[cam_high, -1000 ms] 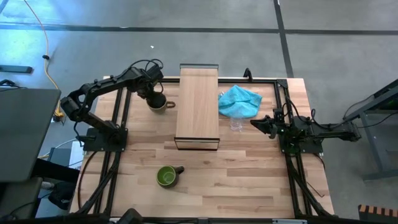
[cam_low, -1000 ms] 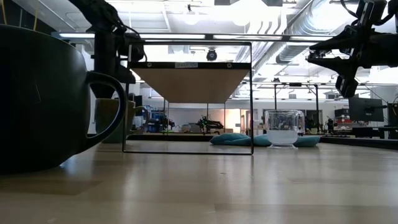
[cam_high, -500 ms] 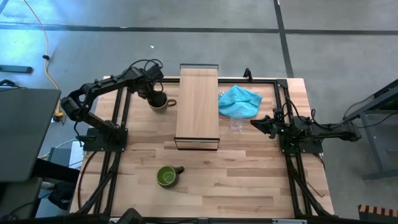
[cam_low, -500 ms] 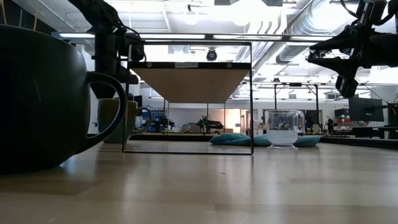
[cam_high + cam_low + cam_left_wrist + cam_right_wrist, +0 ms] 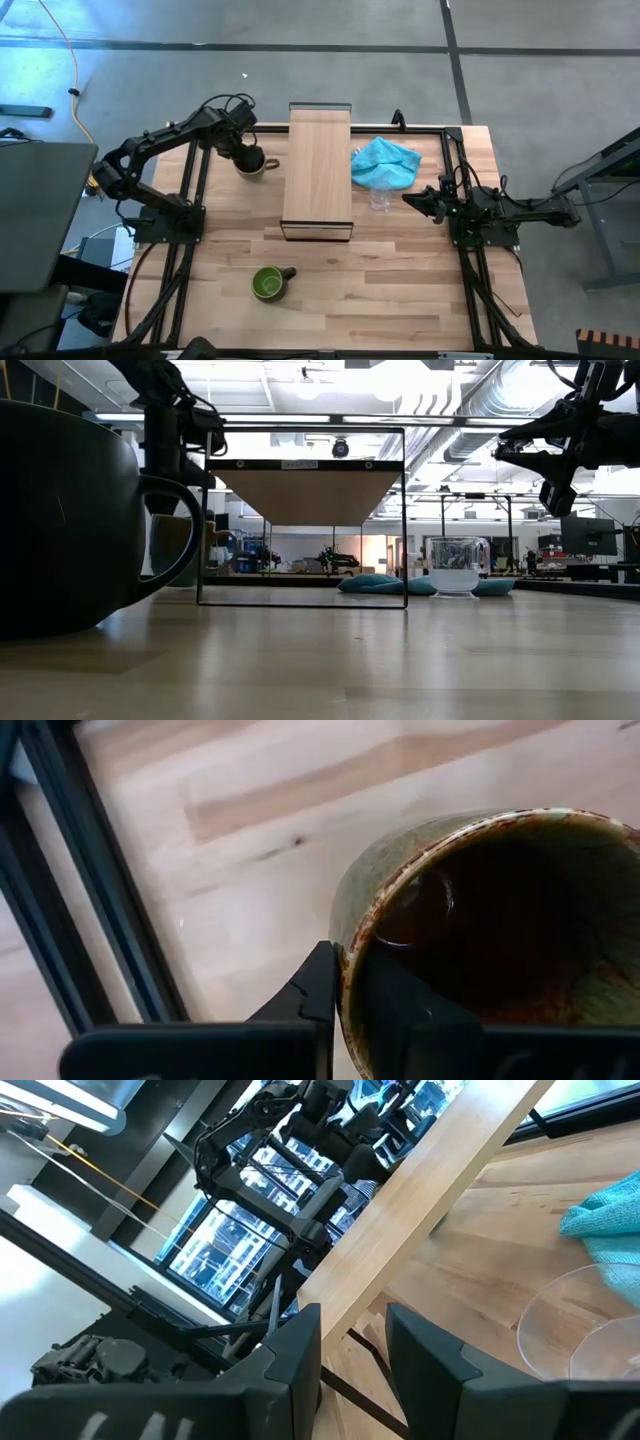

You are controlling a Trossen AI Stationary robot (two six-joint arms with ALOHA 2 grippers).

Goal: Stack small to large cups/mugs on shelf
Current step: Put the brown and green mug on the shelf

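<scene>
The brown-tan mug [image 5: 252, 163] stands left of the shelf [image 5: 318, 170], its handle [image 5: 272, 163] pointing toward the shelf. My left gripper [image 5: 243, 150] is shut on its rim. The dark green mug [image 5: 267, 283] stands upright on its base near the table's front edge and looms large in the low view [image 5: 60, 510]. The small clear glass cup [image 5: 381, 200] stands on the table right of the shelf, by the turquoise cloth [image 5: 385, 162]. My right gripper [image 5: 415, 197] is open and empty, just right of the glass cup. My left gripper pinches the brown-tan mug's rim [image 5: 345, 935] on the side away from the handle, one finger [image 5: 318, 985] outside the wall and one [image 5: 395, 1005] inside. The fingers come from above, slanting down. The mug stays upright; I cannot tell whether its base is on the table.
The shelf is a raised board on a thin dark frame [image 5: 305, 600], with open space beneath it. Dark arm-mount rails [image 5: 190, 200] run along the table's left and right sides. Bare tabletop [image 5: 400, 290] lies right of the green mug.
My left gripper has gone a little toward the table's left edge, taking the brown-tan mug with it. The mug stays upright, its handle still toward the shelf.
</scene>
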